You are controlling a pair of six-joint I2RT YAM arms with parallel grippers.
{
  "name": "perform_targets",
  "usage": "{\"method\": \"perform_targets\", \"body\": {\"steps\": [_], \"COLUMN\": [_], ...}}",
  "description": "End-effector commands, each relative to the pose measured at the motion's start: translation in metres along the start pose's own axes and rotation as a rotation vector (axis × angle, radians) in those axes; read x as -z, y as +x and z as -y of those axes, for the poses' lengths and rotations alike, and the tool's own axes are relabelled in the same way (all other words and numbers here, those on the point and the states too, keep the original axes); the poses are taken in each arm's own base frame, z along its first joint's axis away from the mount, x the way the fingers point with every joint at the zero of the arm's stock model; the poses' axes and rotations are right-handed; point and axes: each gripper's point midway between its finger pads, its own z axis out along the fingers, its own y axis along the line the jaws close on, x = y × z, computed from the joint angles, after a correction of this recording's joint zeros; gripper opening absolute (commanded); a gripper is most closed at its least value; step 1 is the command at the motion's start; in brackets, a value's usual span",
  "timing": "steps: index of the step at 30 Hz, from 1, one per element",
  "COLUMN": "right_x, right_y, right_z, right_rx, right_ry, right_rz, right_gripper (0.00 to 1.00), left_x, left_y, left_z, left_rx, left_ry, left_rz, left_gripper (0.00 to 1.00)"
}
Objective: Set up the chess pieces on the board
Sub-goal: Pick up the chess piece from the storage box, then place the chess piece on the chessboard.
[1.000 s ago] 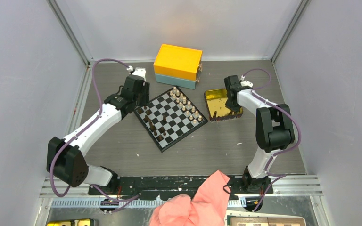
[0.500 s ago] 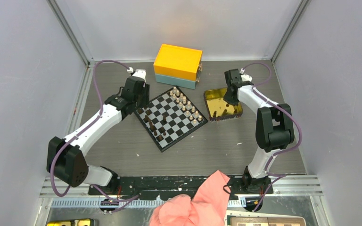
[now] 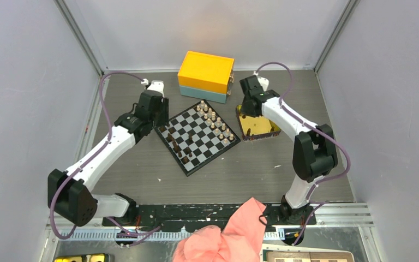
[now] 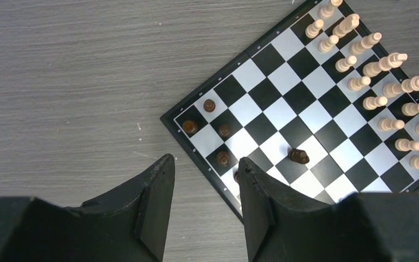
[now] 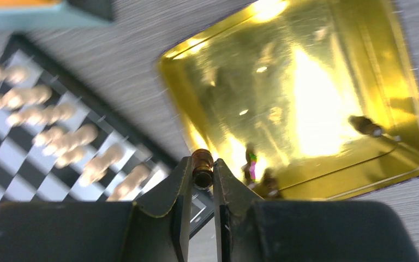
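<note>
Top view: the board (image 3: 197,136) lies cornerwise in the middle of the worktop (image 3: 240,169). Light chess pieces (image 3: 214,121) line its far-right side, and dark ones stand near its left corner. A gold tin (image 3: 256,129) sits just beside it toward the right edge, and a yellow box (image 3: 205,69) sits at the far edge.

Left wrist view: the left gripper (image 4: 204,180) hangs released above the board's left corner, with nothing between its jaws.

Right wrist view: the right gripper (image 5: 202,177) is clenched on a dark piece (image 5: 202,161) above the tin's edge on the board's side. Other dark pieces lie in the tin.
</note>
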Motion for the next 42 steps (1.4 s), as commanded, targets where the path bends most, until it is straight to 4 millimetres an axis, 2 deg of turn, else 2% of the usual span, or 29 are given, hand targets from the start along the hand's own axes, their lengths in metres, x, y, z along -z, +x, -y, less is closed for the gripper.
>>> {"method": "perform_targets", "body": {"steps": [1, 7, 14, 19, 25, 30, 42], "right_x": [0.061, 0.099, 0.132, 0.140, 0.142, 0.137, 0.127], "right_y": [-0.004, 0.054, 0.122, 0.166, 0.204, 0.226, 0.243], "right_z": [-0.048, -0.096, -0.137, -0.158, -0.176, -0.188, -0.200], "right_rx": [0.113, 0.272, 0.435, 0.526, 0.604, 0.659, 0.701], "right_ry": [-0.131, -0.242, -0.341, -0.362, -0.367, -0.368, -0.377], "right_rz": [0.065, 0.026, 0.002, -0.016, -0.046, -0.065, -0.071], "right_gripper": [0.01, 0.01, 0.01, 0.01, 0.01, 0.01, 0.01], "left_x": [0.023, 0.051, 0.080, 0.098, 0.111, 0.118, 0.119], "left_y": [-0.004, 0.009, 0.022, 0.024, 0.028, 0.027, 0.025], "left_z": [-0.012, -0.024, -0.039, -0.049, -0.056, -0.061, -0.064], "left_rx": [0.049, 0.099, 0.145, 0.170, 0.189, 0.198, 0.185], "left_ry": [-0.029, -0.030, -0.036, -0.050, -0.058, -0.069, -0.079], "left_rz": [0.040, 0.042, 0.064, 0.085, 0.095, 0.115, 0.126], "left_gripper": [0.48, 0.48, 0.48, 0.48, 0.47, 0.48, 0.47]}}
